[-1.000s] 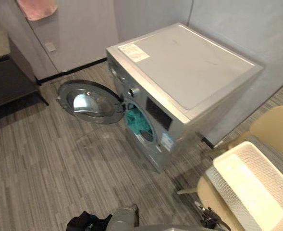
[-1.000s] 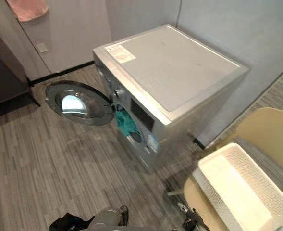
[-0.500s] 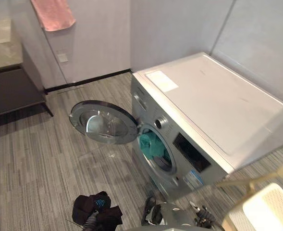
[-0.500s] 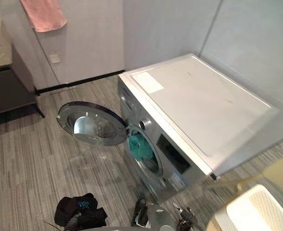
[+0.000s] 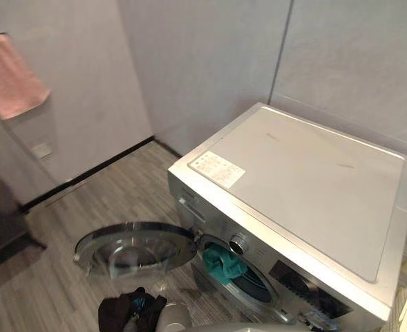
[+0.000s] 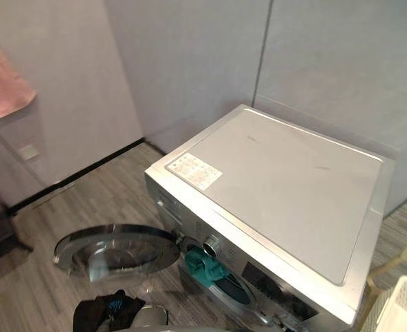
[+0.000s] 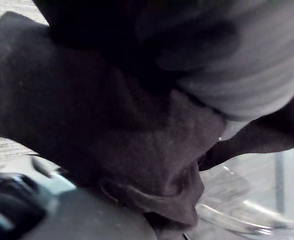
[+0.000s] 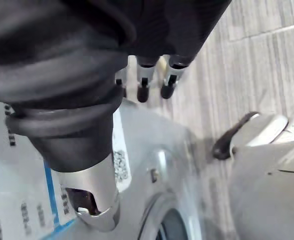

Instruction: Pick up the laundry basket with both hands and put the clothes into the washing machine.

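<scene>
Washing machine (image 5: 307,187), door (image 5: 137,247) wide open; pink towel (image 5: 10,76)

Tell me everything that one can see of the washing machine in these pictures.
The washing machine is a silver-grey, metal-looking front loader, upright on the grey striped floor in a corner of grey walls. A white label lies on its flat top near the front edge. Its round glass-windowed door is swung wide open. A knob sits above the opening, in which a teal cloth shows.
</scene>
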### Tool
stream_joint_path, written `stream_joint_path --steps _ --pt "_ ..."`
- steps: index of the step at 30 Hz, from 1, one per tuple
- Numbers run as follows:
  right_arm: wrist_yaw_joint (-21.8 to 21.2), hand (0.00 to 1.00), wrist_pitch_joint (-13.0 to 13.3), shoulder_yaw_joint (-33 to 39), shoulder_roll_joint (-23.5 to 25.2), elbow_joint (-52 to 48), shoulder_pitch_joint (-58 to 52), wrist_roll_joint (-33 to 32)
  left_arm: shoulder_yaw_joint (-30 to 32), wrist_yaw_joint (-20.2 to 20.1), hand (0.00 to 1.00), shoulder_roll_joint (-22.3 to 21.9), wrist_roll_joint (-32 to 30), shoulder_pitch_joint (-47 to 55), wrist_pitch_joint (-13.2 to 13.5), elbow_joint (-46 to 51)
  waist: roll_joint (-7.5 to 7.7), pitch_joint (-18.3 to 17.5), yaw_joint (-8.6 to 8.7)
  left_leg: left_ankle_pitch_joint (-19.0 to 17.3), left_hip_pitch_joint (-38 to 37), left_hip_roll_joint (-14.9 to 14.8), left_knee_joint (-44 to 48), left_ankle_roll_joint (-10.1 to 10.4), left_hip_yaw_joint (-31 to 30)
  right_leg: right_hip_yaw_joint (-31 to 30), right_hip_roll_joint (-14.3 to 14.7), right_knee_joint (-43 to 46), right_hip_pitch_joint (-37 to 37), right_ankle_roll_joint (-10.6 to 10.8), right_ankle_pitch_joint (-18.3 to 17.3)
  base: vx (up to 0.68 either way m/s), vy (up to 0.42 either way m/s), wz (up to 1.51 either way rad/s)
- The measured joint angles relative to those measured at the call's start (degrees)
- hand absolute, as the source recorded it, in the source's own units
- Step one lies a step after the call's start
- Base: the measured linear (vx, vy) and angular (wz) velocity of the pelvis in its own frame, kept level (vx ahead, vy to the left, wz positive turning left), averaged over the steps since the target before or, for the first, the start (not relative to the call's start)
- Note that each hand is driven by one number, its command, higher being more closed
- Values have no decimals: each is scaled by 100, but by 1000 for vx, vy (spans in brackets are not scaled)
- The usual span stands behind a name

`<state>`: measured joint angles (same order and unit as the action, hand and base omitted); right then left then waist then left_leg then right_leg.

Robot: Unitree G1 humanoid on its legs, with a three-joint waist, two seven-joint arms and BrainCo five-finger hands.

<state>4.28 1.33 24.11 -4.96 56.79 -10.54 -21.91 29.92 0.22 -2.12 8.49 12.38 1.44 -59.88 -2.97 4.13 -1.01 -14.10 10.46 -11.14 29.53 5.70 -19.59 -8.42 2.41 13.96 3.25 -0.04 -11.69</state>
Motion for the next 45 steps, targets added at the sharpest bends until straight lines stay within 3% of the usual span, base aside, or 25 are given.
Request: stream_joint_path --steps 1,2,4,5,8,12,13,14,16,18,20,22,23,25,26,30,36,40,42,45 --pt "-3 0 79 -51 -243 -47 5 1 -32 36 100 -87 29 168 -6 -187 -238 -176 -16 26 -404 -58 -654 477 -189 -522 99 313 -229 255 -185 197 503 -168" --pt "-14 0 94 -82 -263 5 48 2 -43 79 100 -10 90 202 -9 -315 -173 -264 -1 -103 -476 -23 -768 577 146 -813 -2 484 -333 403 -249 191 488 -167" --pt "-171 0 67 -204 -136 -31 -86 4 -107 132 100 241 85 231 -1 -333 173 -464 51 -58 -548 239 -921 426 479 -973 -332 429 -414 469 -224 136 358 -75" --pt "-339 0 44 -216 11 -22 -214 6 -184 134 100 346 56 31 -2 -345 314 -467 36 -117 -524 425 -845 315 566 -1025 -528 275 -369 605 -154 86 339 -31" --pt "-466 0 -82 -292 480 26 -346 -2 -669 129 100 507 -34 -341 2 -316 321 -457 35 -329 -408 721 -426 2 777 -1086 -859 -3 -272 815 -29 9 230 -23" --pt "-576 0 -168 -291 429 -8 -248 18 -1235 135 100 470 -34 -497 3 -138 262 -491 29 -504 -297 922 -241 -295 1272 -1373 -1154 -10 -567 995 308 -57 187 -53" --pt "-575 0 -167 -288 410 -26 -242 22 -1256 136 100 445 -33 -513 5 -136 233 -475 43 -508 -289 912 -247 -308 1330 -1363 -1140 4 -638 969 427 -84 179 -60" --pt "-574 0 -167 -267 352 -45 -215 62 -1296 137 100 377 -31 -548 12 -135 92 -447 13 -505 -276 818 -268 -335 1500 -1259 -1048 90 -820 874 697 -83 168 -87" --pt "-565 0 -173 -274 345 -65 -30 159 -1278 142 100 263 -22 -552 32 -128 -1 -436 0 -450 -288 622 -374 -398 1853 -698 -928 257 -1165 604 1067 -111 146 -105" --pt "-571 0 -178 -385 432 -74 132 241 -1123 143 100 259 -18 -550 50 -88 136 -384 11 -382 -350 508 -388 -456 2257 349 -1053 1063 -1498 472 728 -83 30 -92" --pt "-572 0 -172 -476 439 -90 135 432 -1081 133 100 242 -16 -513 55 -42 215 -365 -14 -313 -644 468 -629 -409 2653 1614 -1291 1995 -1469 249 108 -7 -61 -87" --pt "-575 0 -166 -497 437 -48 137 476 -1085 116 100 247 -15 -475 96 -105 263 -383 5 -236 -784 510 -915 -314 2782 1890 -1265 1519 -1284 343 -35 30 -126 -61" --pt "-574 0 -159 -477 417 61 138 476 -1130 110 100 280 -15 -484 106 -176 354 -449 16 -141 -829 530 -1166 -299 2775 1889 -1218 954 -1086 386 -61 44 -129 -35" --pt "-579 0 -156 -411 300 276 208 480 -1335 71 100 309 -19 -523 94 -375 150 -524 25 186 -879 535 -1686 -242 2532 1971 -943 83 -846 380 245 54 -82 1" --pt "-577 0 -166 -409 251 367 227 482 -1357 64 100 304 -17 -521 95 -374 129 -533 11 286 -941 520 -1851 -203 2453 2025 -891 -93 -761 359 326 86 -103 25" --pt "-576 0 -144 -412 184 724 356 576 -1360 21 100 319 -11 -526 98 -387 166 -529 1 442 -1180 427 -2093 -118 2210 2231 -677 -548 -356 266 479 90 -82 18" --pt "-577 0 -141 -476 158 754 388 578 -1598 8 100 416 -5 -621 95 -479 162 -495 7 459 -1186 507 -2088 -138 2060 2271 -685 -858 -133 289 599 20 14 5" --pt "-576 0 -41 -633 120 686 659 631 -2633 128 100 448 207 -549 100 916 174 287 -32 475 -458 653 -490 -105 1570 2399 -799 -534 -133 256 484 -117 15 25" --pt "-565 0 -12 -840 14 557 766 635 -3105 125 100 449 315 -401 110 1703 59 589 -73 478 -102 666 109 -85 1417 2368 -839 -33 -410 223 250 -185 12 6" --pt "-552 0 1 -1239 -67 -33 1035 675 -3881 76 100 446 544 -266 125 3014 -115 896 -120 312 573 624 456 -15 1499 2175 -958 1189 -1545 203 -95 -245 23 -18"
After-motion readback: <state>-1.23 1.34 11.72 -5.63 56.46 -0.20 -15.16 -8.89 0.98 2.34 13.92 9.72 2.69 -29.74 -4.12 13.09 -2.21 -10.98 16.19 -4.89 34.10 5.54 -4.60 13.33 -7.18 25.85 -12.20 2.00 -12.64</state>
